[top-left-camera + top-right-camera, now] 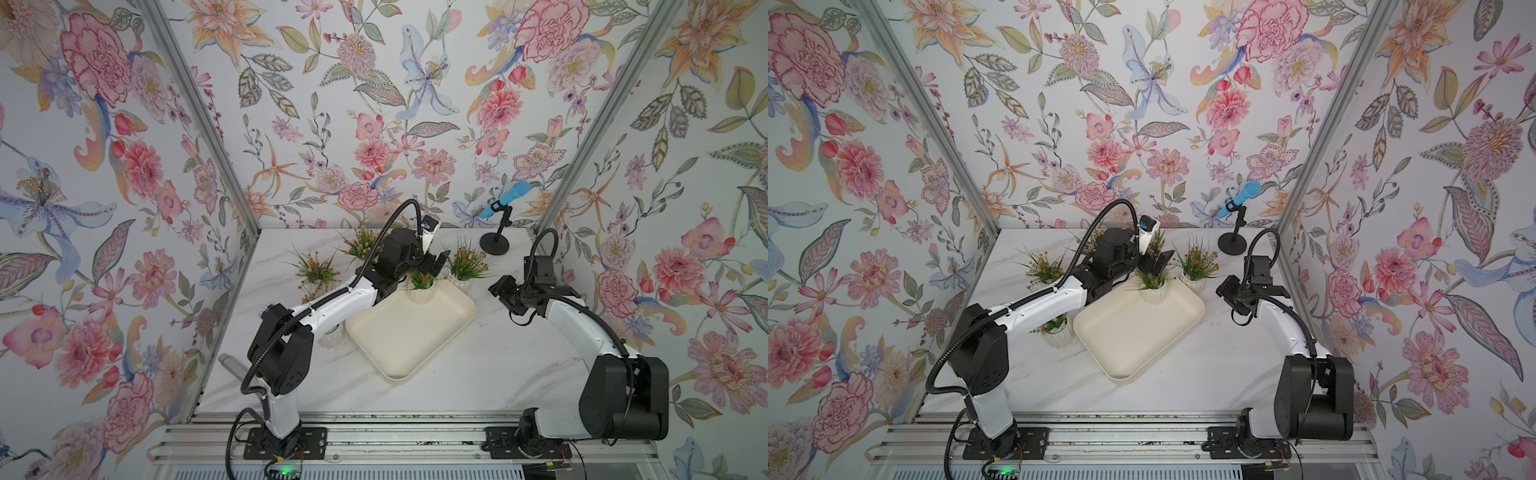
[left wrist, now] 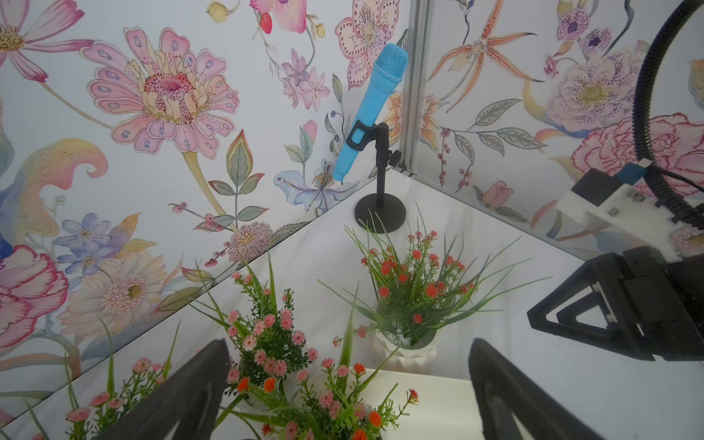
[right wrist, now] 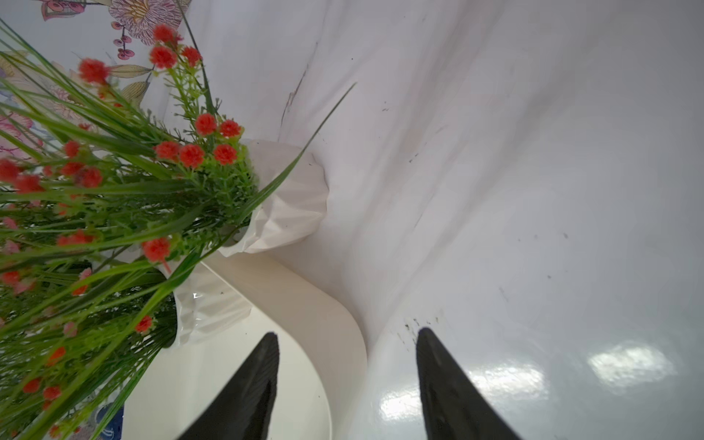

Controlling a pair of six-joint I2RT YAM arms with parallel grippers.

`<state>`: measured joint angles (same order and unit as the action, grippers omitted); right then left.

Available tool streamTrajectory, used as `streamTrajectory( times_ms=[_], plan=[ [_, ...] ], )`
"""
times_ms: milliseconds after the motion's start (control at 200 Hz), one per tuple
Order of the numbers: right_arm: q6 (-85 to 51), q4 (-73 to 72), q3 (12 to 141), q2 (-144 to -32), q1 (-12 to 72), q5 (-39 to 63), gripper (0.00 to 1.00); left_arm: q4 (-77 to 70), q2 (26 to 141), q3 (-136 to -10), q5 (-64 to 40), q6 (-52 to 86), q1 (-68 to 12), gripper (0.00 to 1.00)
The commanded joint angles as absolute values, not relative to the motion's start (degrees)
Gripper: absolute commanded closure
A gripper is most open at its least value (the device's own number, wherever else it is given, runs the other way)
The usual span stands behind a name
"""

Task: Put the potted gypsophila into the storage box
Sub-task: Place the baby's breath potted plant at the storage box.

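The tabletop (image 1: 478,365) is a glossy white surface with faint grey marble veins. On it lies, turned at an angle, the storage box (image 1: 409,336). It is a shallow cream-white rectangular tray, matte, with rounded corners and a low smooth rim.

One potted gypsophila (image 1: 420,291) stands upright inside the box, in its far corner. It is a small artificial plant with thin green grassy blades, fine sprigs and tiny fluffy pink and orange blooms. Its white pot has sharp folded ribs. The other plants are of the same kind.

A red-bloomed plant (image 1: 464,266) stands on the tabletop just beside that corner, outside the rim; whether its pot touches the rim I cannot tell. An orange-bloomed plant (image 1: 316,270) stands further left, apart from the box. Another plant (image 1: 362,243) near the back wall is partly hidden by the left arm. One ribbed pot (image 1: 1059,334) stands just beside the box's left side, under that arm.

The left pincer (image 1: 436,265), black with rough triangular fingers, hangs wide open above the plant in the box and grips nothing. The right pincer (image 3: 348,335) is about half open with nothing between its fingers, near the box's right corner.
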<state>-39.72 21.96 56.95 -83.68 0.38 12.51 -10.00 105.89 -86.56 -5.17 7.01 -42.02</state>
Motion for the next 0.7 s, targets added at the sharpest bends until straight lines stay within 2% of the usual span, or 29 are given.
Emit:
streamTrajectory(
  times_ms=[0,265,480,690],
  plan=[
    [-40.74,17.84,60.50,-87.87,1.08,14.68,0.45,-10.15,104.87,-86.74,-0.07,5.28,-42.14,0.00],
    [-40.09,17.69,68.14,-98.27,3.57,15.63,0.53,-12.27,101.09,-82.26,6.66,6.36,-42.17,0.00],
    [-40.25,17.75,71.85,-102.55,4.66,15.63,0.56,-12.67,98.79,-78.87,9.58,8.20,-42.18,0.00],
    [-40.04,19.50,74.68,-106.50,5.69,13.61,0.63,-13.25,96.60,-76.69,11.75,8.88,-42.19,0.00]
  ],
)
